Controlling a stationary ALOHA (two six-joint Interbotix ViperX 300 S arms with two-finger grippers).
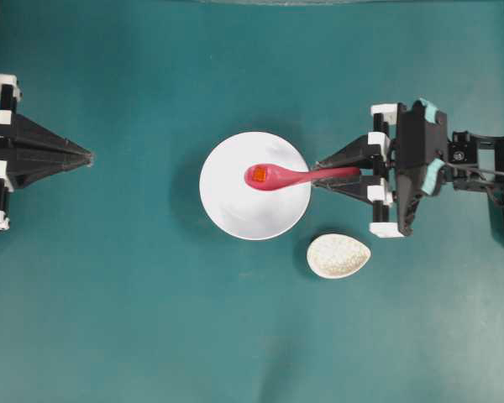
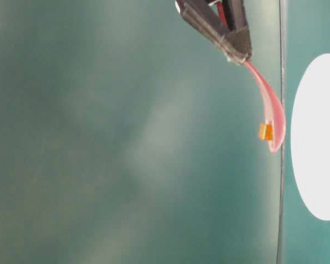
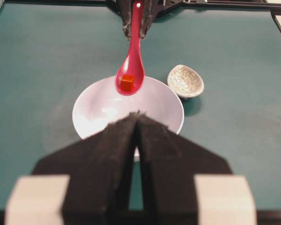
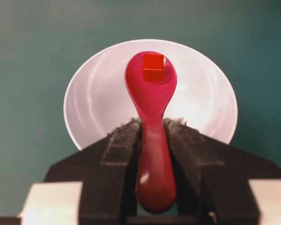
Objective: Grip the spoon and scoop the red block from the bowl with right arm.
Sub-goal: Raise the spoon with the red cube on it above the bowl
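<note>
Overhead exterior view: the right pincer (image 1: 319, 174), right of centre, is clamped on the handle of the spoon (image 1: 298, 176), whose scoop carries the red block (image 1: 259, 175) above the bowl (image 1: 235, 206) at mid-frame. The left pincer (image 1: 90, 156), at the left edge, has its fingers pressed together, holding nothing.

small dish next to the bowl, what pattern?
The dish is off-white with a fine grey crackle pattern; it shows best in the left wrist view.

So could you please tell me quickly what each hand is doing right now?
Left hand: closed, holding nothing.
Right hand: closed on the spoon, red block in its scoop.
</note>
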